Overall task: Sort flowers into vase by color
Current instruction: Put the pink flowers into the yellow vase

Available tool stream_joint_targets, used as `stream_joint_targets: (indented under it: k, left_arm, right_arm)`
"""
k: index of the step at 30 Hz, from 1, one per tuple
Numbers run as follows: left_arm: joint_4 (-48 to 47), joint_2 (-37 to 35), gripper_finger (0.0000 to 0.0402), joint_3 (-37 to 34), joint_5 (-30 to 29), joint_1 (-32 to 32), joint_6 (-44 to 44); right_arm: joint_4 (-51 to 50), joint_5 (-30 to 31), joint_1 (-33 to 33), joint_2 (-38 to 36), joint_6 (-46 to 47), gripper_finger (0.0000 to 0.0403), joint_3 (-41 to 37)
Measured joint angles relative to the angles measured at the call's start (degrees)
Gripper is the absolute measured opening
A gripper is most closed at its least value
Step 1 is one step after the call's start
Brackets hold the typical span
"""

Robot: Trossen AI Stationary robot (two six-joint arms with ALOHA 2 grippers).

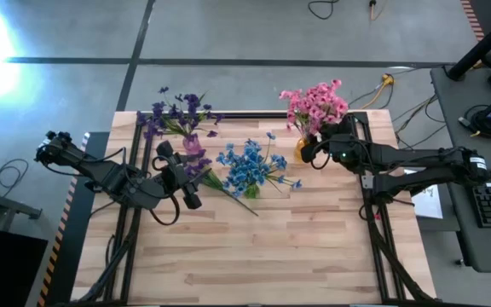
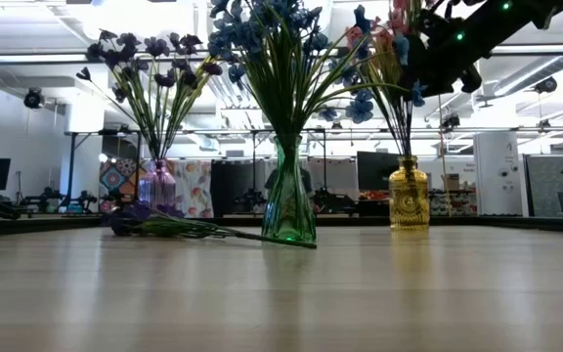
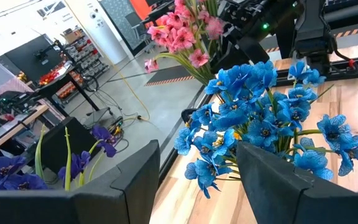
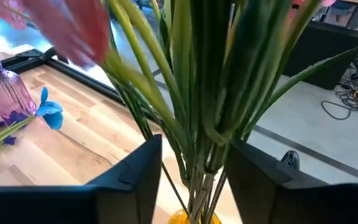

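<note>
The left gripper (image 1: 187,182) was held high over the left half of the wooden table (image 1: 314,256), its two dark fingers (image 3: 135,180) parted with nothing between them. Just beside it, on the side toward the table's middle, a loose purple sprig (image 2: 164,226) lay flat on the wood. Its blossoms were at the end nearest the gripper, and its long green stem ran away from the gripper, slanting toward the table's centre and front, past the foot of the green vase (image 2: 289,200). That vase held the blue flowers (image 1: 250,167). The purple vase (image 2: 158,186), already holding purple flowers (image 1: 177,115), stood at the back left, close behind the left gripper. The left arm was plainly the nearer one to the fallen sprig, and it would likely need to come at the stem crosswise to its length. The right gripper (image 1: 314,152) was well away at the back right, beside the yellow vase (image 2: 409,198) of pink flowers (image 1: 316,104). Its fingers stood apart on either side of the bunched green stems (image 4: 197,124). They seemed not to be pinching them, though at such close range this was hard to judge.
</note>
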Motion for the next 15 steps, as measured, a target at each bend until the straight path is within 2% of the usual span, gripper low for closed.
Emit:
stream_joint_targets:
  k: [7,15]
  left_arm:
    - [0.0,0.0,0.0197,0.0,0.0,0.0,0.0]
    - [0.0,0.0,0.0197,0.0,0.0,0.0,0.0]
  right_arm:
    - [0.1,0.0,0.0,-2.3,0.0,0.0197,0.0]
    - [0.3,0.0,0.0,-4.2,0.0,0.0188,0.0]
